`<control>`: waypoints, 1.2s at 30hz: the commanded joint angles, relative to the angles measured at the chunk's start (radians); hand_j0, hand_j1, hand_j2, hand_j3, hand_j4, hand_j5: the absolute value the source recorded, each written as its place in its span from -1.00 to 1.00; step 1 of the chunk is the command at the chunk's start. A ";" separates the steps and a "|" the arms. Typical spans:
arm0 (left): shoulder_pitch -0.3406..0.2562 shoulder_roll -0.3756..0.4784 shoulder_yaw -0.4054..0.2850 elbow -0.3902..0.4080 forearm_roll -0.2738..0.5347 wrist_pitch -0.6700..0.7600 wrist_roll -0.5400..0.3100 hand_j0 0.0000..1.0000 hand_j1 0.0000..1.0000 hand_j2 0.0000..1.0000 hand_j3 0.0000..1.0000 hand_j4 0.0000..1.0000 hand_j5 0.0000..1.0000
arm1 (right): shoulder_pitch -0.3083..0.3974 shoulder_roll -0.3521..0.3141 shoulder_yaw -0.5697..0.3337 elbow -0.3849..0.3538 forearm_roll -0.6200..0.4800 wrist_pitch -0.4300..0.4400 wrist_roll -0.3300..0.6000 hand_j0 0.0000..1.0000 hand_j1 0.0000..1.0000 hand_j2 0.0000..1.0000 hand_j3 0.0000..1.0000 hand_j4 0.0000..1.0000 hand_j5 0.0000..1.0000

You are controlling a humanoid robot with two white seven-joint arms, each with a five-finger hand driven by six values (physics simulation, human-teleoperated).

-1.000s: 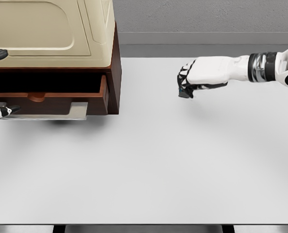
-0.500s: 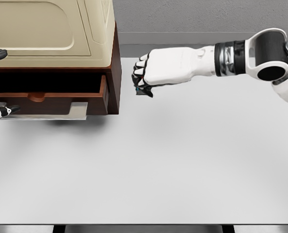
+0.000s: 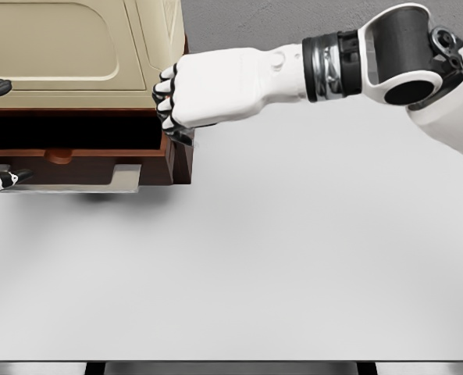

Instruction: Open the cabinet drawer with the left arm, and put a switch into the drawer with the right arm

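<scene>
Risk I see: my right hand, fingers curled tight and any switch hidden, may strike the cabinet corner at upper left before reaching the drawer.

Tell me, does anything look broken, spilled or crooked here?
Nothing stands out. The drawer hangs open from the cabinet, as the job needs. The right hand is a fist at the cabinet's corner, and the table shows no spill.
</scene>
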 commanded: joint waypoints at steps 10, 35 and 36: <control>0.002 -0.006 0.000 0.000 0.006 0.000 0.001 1.00 1.00 1.00 1.00 1.00 1.00 | -0.031 0.108 0.034 0.077 -0.003 0.004 -0.002 -0.34 -0.34 -0.34 -0.34 -0.34 -0.34; 0.002 -0.006 0.000 0.000 0.006 0.000 0.001 1.00 1.00 1.00 1.00 1.00 1.00 | -0.078 0.274 0.096 0.288 0.002 0.004 -0.002 -0.27 -0.27 -0.27 -0.27 -0.27 -0.27; 0.002 -0.006 0.000 0.000 0.006 0.000 0.001 1.00 1.00 1.00 1.00 1.00 1.00 | -0.080 0.280 0.096 0.295 0.002 0.004 -0.002 -0.26 -0.26 -0.26 -0.26 -0.26 -0.26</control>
